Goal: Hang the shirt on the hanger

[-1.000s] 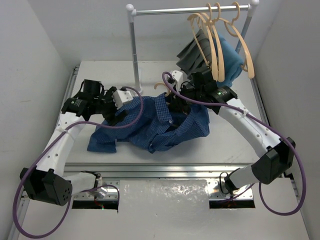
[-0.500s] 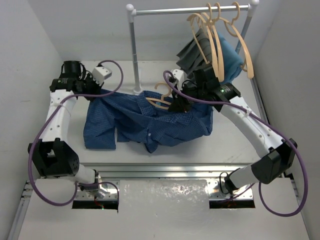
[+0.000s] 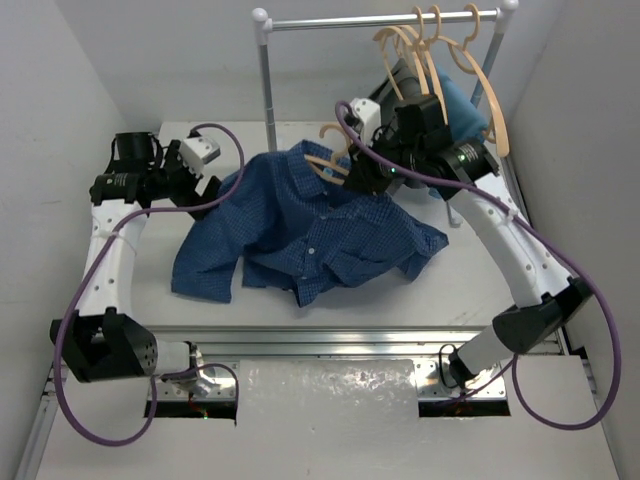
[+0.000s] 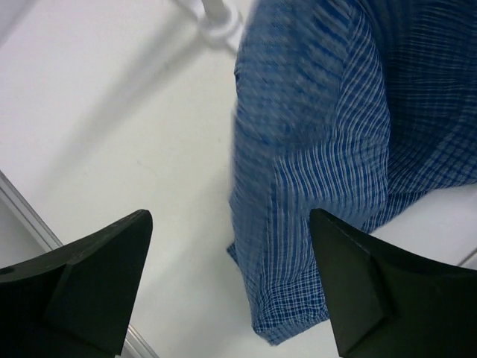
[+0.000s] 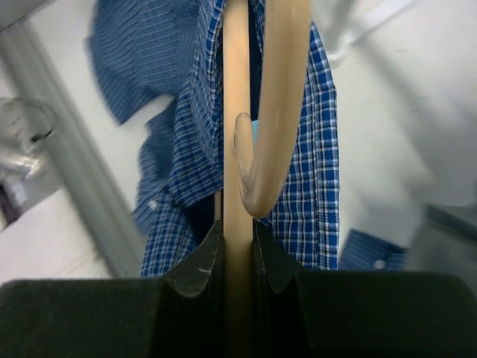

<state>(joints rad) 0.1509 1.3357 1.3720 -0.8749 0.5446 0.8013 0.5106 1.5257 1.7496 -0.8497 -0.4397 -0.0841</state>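
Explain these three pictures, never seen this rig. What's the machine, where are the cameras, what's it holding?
These are two robot arms bolted at the near edge of a white table, each ending in a two-finger tool. The wide picture comes from a fixed camera above and behind the arms. The other two come from a camera on each wrist, looking past its own fingers. A blue checked shirt lies crumpled on the table, its collar end lifted. The right tool is shut on a pale wooden hanger that has shirt cloth on both sides of it. The left tool is open over the shirt's edge and holds nothing. Behind stands a clothes rack with three more hangers, a teal cloth and a dark grey cloth.
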